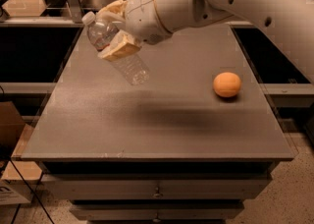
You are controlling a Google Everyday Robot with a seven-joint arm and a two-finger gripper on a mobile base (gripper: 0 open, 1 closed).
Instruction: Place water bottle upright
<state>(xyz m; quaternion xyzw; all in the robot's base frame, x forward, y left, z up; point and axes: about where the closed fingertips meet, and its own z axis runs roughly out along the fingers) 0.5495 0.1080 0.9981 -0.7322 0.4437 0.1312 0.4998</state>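
Observation:
The water bottle is a clear crinkly plastic bottle with a white cap. It hangs in the air over the left part of the grey table, tilted with its cap up and to the left and its base down and to the right. My gripper is shut on the bottle's upper half, its tan fingers on both sides of it. The white arm comes in from the upper right.
An orange lies on the table's right side. Drawers run under the table's front edge. A cardboard box stands on the floor at the left. Shelving and a chair stand behind the table.

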